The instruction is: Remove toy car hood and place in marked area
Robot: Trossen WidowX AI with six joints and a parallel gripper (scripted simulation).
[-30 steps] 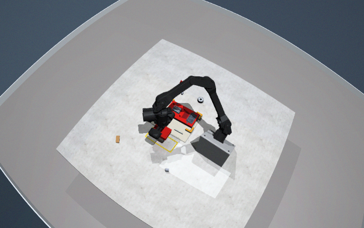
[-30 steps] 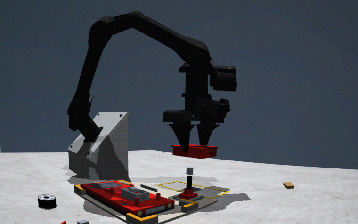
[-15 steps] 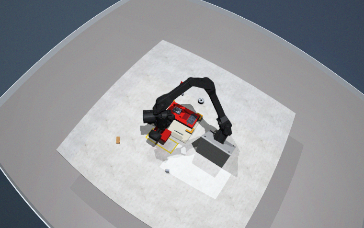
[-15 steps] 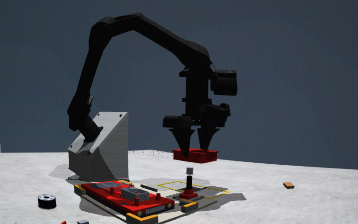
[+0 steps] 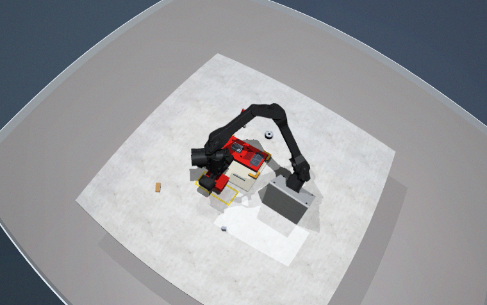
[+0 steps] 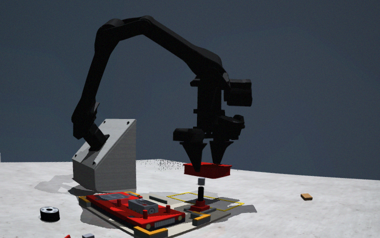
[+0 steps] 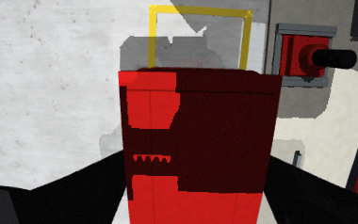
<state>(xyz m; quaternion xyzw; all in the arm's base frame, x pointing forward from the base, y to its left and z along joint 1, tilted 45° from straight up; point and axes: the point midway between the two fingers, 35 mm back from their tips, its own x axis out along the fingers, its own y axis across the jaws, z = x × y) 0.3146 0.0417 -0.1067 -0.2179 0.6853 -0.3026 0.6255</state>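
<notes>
The red hood (image 5: 222, 182) (image 6: 218, 171) (image 7: 226, 141) is a shallow box shape. My gripper (image 5: 214, 176) (image 6: 207, 167) (image 7: 194, 159) is shut on its two long sides and holds it about level, well above the table. The marked area is a yellow outline (image 5: 233, 198) (image 6: 234, 207) (image 7: 200, 9). The hood hides part of it in the wrist view; one end shows beyond the hood's far edge. The red toy car (image 5: 241, 155) (image 6: 161, 218) stands without its hood, a grey engine block (image 6: 143, 206) and upright red pegs showing.
A red stand with a black post (image 6: 200, 206) (image 7: 301, 54) stands between car and outline. Orange corner brackets (image 5: 254, 175) (image 6: 202, 218) edge the car's cream board (image 5: 244, 184). A black wheel (image 5: 268, 134) (image 6: 49, 215), an orange block (image 5: 157, 187) (image 6: 306, 196) and a grey cube (image 5: 223, 228) (image 6: 201, 181) lie around.
</notes>
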